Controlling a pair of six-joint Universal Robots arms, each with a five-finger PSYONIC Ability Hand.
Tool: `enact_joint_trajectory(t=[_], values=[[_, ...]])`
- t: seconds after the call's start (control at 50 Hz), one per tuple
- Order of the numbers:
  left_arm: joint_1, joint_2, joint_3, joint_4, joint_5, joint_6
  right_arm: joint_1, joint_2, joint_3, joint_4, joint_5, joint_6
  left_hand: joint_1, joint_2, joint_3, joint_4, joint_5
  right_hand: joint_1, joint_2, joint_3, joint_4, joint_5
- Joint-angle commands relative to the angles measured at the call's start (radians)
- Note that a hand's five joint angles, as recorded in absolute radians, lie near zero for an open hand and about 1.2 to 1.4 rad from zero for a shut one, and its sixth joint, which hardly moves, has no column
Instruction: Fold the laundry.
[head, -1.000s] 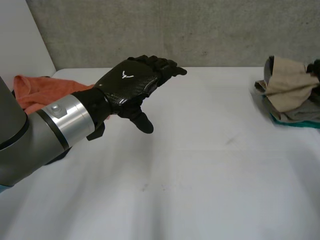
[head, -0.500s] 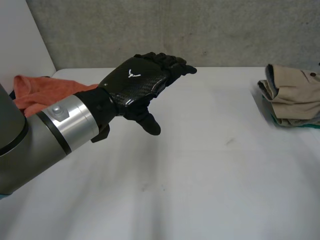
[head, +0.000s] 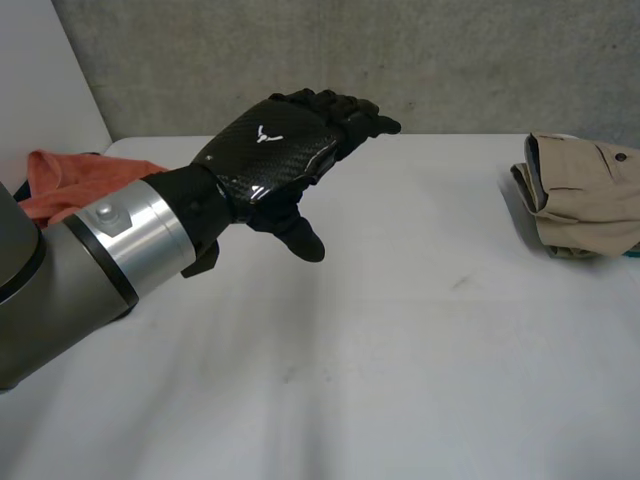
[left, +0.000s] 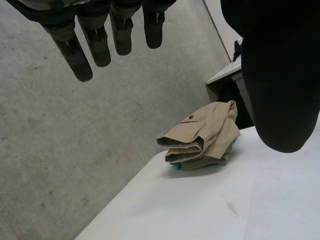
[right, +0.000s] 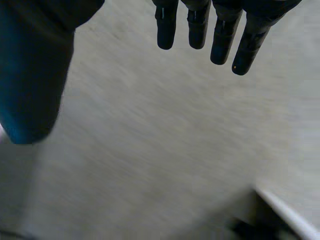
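Two black robot hands: the left hand (head: 275, 160), over the far left part of the table, and the right hand (right: 197, 22), seen in its own wrist view. One grey arm (head: 60, 290) with one silver cuff, at the near left. One white table (head: 400, 360). At least four pieces of laundry: one crumpled orange cloth (head: 70, 180) at the far left edge, one dark navy piece by it, one folded beige garment (head: 585, 195) with a dark button at the far right, and one teal cloth (left: 175, 164) beneath that garment, its edge peeping out. One grey concrete wall (head: 400, 60) along the far side.
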Motion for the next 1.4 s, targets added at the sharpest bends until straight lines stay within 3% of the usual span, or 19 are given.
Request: enact_joint_trajectory(t=[0.02,0.18,0.26,0.4,0.5,0.64,0.8,1.0,1.14,1.24,1.32,1.4], values=[[0.009,0.019,0.025,0.002,-0.028,0.0,0.154,-0.124,-0.042,0.008,0.247,-0.07,0.034,0.007,0.001,-0.006,-0.024,-0.023,-0.044,-0.033,-0.056,-0.066],[0.048,0.028,0.069,0.01,-0.205,-0.009,0.452,-0.419,0.182,-0.101,0.255,0.11,0.029,0.001,-0.005,-0.012,-0.029,-0.023,-0.044,-0.033,-0.056,-0.066],[0.156,0.025,0.074,0.027,-0.307,0.003,0.735,-0.468,0.357,-0.196,0.214,0.153,0.02,-0.007,-0.014,-0.021,-0.038,-0.023,-0.044,-0.033,-0.056,-0.066],[0.394,-0.071,0.071,0.074,-0.325,0.059,1.035,-0.451,0.585,-0.261,0.128,0.092,0.017,-0.01,-0.017,-0.024,-0.041,-0.023,-0.044,-0.033,-0.056,-0.066],[0.494,-0.262,0.117,0.082,-0.315,0.236,1.087,-0.356,0.669,-0.253,0.129,0.001,0.017,-0.01,-0.017,-0.024,-0.041,-0.023,-0.044,-0.033,-0.056,-0.066],[0.503,-0.596,0.291,0.099,-0.21,0.512,1.135,-0.251,0.695,-0.213,0.187,-0.152,0.037,0.01,0.004,-0.004,-0.021,-0.023,-0.044,-0.033,-0.056,-0.066],[0.493,-0.841,0.537,0.114,-0.18,0.512,1.129,-0.238,0.707,-0.201,0.263,-0.209,0.186,0.159,0.153,0.145,0.128,-0.023,-0.044,-0.033,-0.056,-0.066],[0.482,-0.94,0.671,0.114,-0.185,0.509,1.13,-0.218,0.713,-0.201,0.257,-0.205,0.656,0.629,0.623,0.615,0.598,-0.023,-0.044,-0.033,-0.056,-0.066],[0.482,-0.995,0.752,0.114,-0.203,0.509,1.13,-0.206,0.713,-0.201,0.264,-0.209,1.222,1.195,1.189,1.182,1.164,-0.023,-0.044,-0.033,-0.056,-0.066],[0.468,-0.986,0.751,0.122,-0.249,0.52,1.13,-0.204,0.716,-0.202,0.269,-0.209,1.235,1.208,1.201,1.194,1.177,-0.023,-0.044,-0.033,-0.056,-0.066],[0.411,-0.859,0.722,0.207,-0.334,0.511,1.13,-0.206,0.716,-0.205,0.272,-0.209,1.235,1.208,1.201,1.194,1.177,-0.023,-0.044,-0.033,-0.056,-0.066],[0.343,-0.697,0.607,0.278,-0.357,0.457,1.13,-0.207,0.712,-0.212,0.284,-0.203,1.235,1.208,1.201,1.194,1.177,-0.023,-0.044,-0.033,-0.056,-0.066]])
